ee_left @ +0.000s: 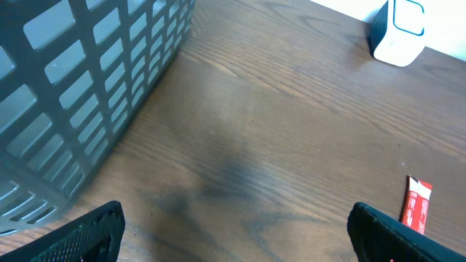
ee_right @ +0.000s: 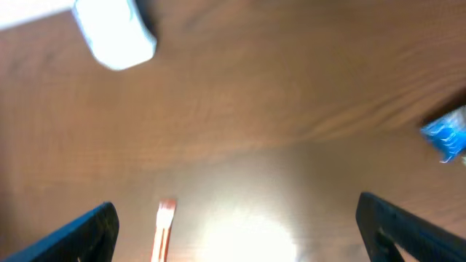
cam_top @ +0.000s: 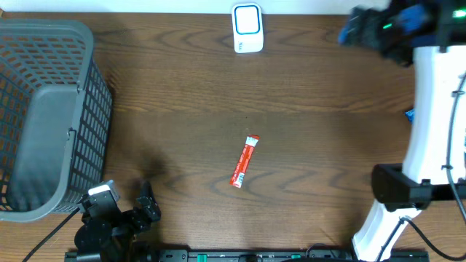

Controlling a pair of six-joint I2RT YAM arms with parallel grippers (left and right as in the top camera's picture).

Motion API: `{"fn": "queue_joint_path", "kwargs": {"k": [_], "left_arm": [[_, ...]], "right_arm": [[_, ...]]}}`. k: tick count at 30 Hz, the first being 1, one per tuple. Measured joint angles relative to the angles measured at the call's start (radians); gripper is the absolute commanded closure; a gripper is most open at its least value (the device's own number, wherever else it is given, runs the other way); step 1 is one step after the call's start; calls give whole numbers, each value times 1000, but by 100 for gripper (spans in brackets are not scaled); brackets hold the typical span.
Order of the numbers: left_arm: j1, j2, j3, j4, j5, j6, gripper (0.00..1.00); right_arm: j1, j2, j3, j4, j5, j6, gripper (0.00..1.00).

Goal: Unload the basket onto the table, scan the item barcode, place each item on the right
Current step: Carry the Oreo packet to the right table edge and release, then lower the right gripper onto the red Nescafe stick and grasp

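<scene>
Overhead view: a slim red plastic sachet (cam_top: 244,161) lies mid-surface, well apart from the white box-shaped plastic barcode scanner (cam_top: 247,28) at the far edge. The left tool (ee_left: 237,244) and the right tool (ee_right: 240,236) both gape wide, holding nothing, apparently ready to pick it up.

The middle of the tabletop (cam_top: 218,94) is bare wood on every side of the red sachet (cam_top: 245,161), leaving open approaches from above, left and right. The grey mesh basket (cam_top: 95,124) stands tall and walls off the left edge, and the left tool (ee_left: 237,225) sits just beside its near corner. The white scanner (cam_top: 247,28) stands at the far edge, well apart from the sachet. The right arm (cam_top: 437,109) looms over the right side, with a small blue item (ee_right: 445,135) near it.
</scene>
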Motion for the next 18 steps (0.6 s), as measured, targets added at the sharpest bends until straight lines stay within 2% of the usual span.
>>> {"fn": "queue_joint_path", "kwargs": {"k": [6,10,16,18], "left_arm": [[0,0,0,0,0,0,2],[0,0,0,0,0,0,2],[0,0,0,0,0,0,2],[0,0,0,0,0,0,2]], "right_arm": [[211,36,-149,-12,-88,0,1],[360,53,-311,-1,-127,13,5],[508,55,-558,86,-155,185,7],[542,55,-634,134,-159,238,12]]}}
